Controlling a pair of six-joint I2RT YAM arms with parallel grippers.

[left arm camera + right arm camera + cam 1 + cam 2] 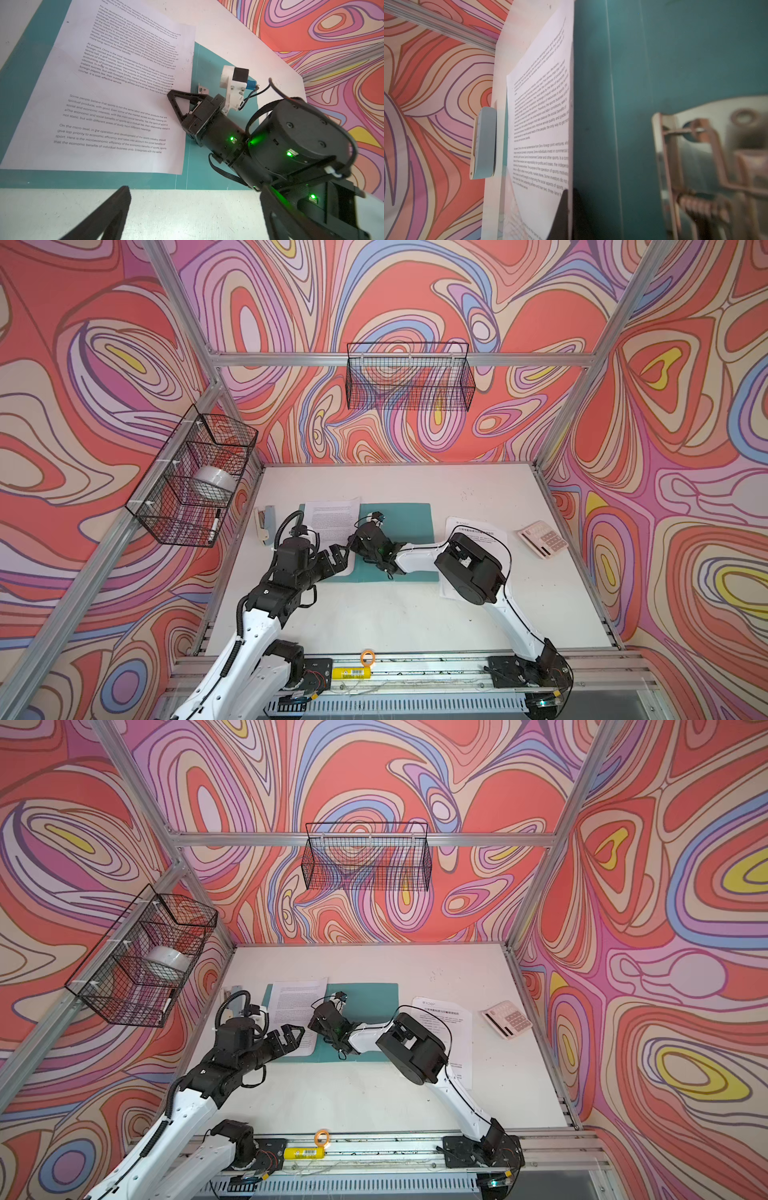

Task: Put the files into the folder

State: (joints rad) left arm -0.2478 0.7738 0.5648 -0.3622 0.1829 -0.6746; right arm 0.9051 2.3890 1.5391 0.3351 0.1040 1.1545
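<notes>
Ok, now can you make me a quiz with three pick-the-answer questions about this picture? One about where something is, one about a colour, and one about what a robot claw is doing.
1. Where is the calculator?
A. on the table, right of the folder
B. on the folder
C. left of the folder

2. What colour is the folder?
A. red
B. teal-green
C. yellow

3. How is the left gripper?
A. shut on the calculator
B. shut on the folder
C. open, holding nothing

Answers: 1 A, it lies near the table's right edge in both top views. 2 B, its bare inside shows teal-green. 3 C, its fingers stand wide apart with nothing between them.
</notes>
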